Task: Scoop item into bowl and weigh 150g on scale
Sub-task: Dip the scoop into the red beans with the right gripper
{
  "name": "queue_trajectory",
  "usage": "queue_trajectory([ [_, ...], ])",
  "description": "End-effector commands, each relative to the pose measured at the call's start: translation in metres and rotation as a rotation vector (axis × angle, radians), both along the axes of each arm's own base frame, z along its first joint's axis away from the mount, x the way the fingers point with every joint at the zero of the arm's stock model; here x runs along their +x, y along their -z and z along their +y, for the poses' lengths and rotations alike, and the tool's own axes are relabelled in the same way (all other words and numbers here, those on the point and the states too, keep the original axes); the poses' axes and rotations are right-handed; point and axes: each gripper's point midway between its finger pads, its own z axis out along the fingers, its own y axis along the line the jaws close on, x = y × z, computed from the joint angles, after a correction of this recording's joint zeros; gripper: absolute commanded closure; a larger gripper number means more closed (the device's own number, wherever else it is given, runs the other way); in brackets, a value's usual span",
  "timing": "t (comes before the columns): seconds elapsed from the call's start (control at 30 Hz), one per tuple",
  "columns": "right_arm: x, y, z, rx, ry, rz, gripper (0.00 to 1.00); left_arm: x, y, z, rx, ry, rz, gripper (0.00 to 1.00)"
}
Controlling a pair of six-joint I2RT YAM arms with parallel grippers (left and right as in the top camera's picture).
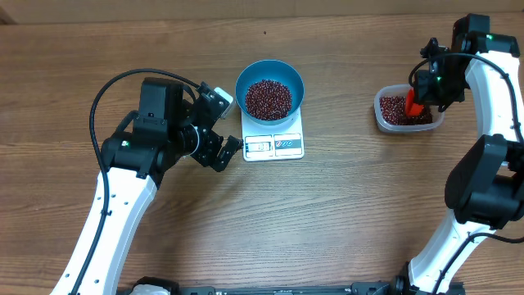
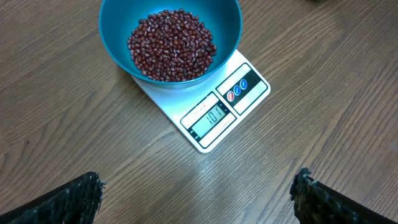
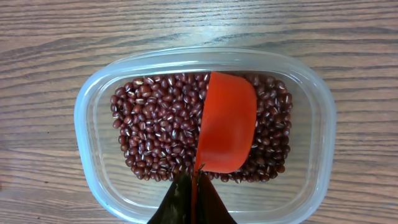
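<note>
Beans (image 2: 171, 43), small, dark red-brown, roundish: heaped loosely in deep, round, bright-blue bowl (image 2: 111, 34), covering its floor, well below rim. Heap roughly circular, so no long axis to record and no pointing direction; single beans lying every way. Bowl seated on rear half of flat white rectangular kitchen scale (image 2: 249, 93), grey display (image 2: 212, 116) facing left wrist camera. Looks like 101, digits small. Judged short of target.

Second stock of same beans (image 3: 149, 137) in clear rectangular plastic tub (image 3: 84, 124), well apart to the right on wooden bench (image 1: 344, 221).

Right fingers (image 3: 177, 202): clamped tight on handle of small orange-red plastic scoop (image 3: 227, 124), cup end down among tub beans, handle running back toward wrist. Left fingers (image 2: 71, 199): spread wide, holding nothing, near front-left corner of scale.

Step in hand, as judged: refilling scoop at tub. Next: lift level, carry across to bowl, tip in small amounts, watch display. Overshoot likely if whole scoop dumped at once.
</note>
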Motion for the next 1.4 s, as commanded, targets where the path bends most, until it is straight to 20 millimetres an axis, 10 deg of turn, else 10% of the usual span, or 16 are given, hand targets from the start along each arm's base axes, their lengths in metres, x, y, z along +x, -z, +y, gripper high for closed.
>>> queue_trajectory([
  [0.0, -0.001, 0.007, 0.007, 0.048, -0.003, 0.014, 0.96, 0.002, -0.005, 0.0, 0.01, 0.015, -0.025, 0.01],
  [1.1, -0.007, 0.009, 0.046, 0.362, -0.013, 0.042, 0.96, 0.002, -0.005, 0.0, 0.01, 0.015, -0.025, 0.0],
  [1.37, -0.011, -0.008, 0.01, 0.55, 0.124, -0.015, 0.96, 0.002, -0.005, 0.0, 0.01, 0.015, -0.025, 0.0],
])
